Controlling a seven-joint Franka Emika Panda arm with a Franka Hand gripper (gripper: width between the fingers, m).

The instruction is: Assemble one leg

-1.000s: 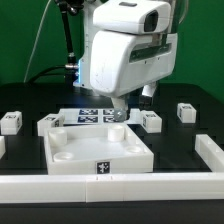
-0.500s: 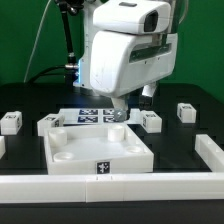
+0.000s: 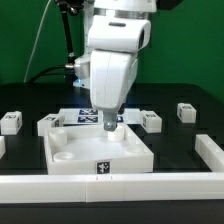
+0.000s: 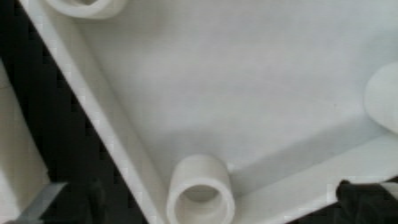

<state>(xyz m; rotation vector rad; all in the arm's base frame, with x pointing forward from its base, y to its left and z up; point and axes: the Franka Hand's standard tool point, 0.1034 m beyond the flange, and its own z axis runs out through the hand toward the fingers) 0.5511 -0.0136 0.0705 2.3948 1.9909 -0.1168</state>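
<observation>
My gripper (image 3: 109, 123) hangs low over the far edge of the large white plate (image 3: 120, 152). In the wrist view my gripper (image 4: 199, 202) is open, its dark fingertips (image 4: 43, 200) far apart, with nothing held. One round corner socket (image 4: 199, 196) of the plate (image 4: 249, 90) lies between the jaws. Small white legs with square markers lie on the black table: one leg (image 3: 151, 121) just to the exterior view's right of the gripper, one (image 3: 186, 112) further right, one (image 3: 11, 121) at the far left, and one (image 3: 47, 124) by the plate's far left corner.
The marker board (image 3: 86, 115) lies behind the plate, partly hidden by my arm. A white rail (image 3: 130, 184) runs along the front, with a side rail running back at the exterior view's right. A second socket (image 4: 80, 5) shows in the wrist view.
My arm's wrist has turned and the hand now looks narrower. The gripper has shifted slightly to the exterior view's left and lower over the plate's far edge. The parts have not moved.
</observation>
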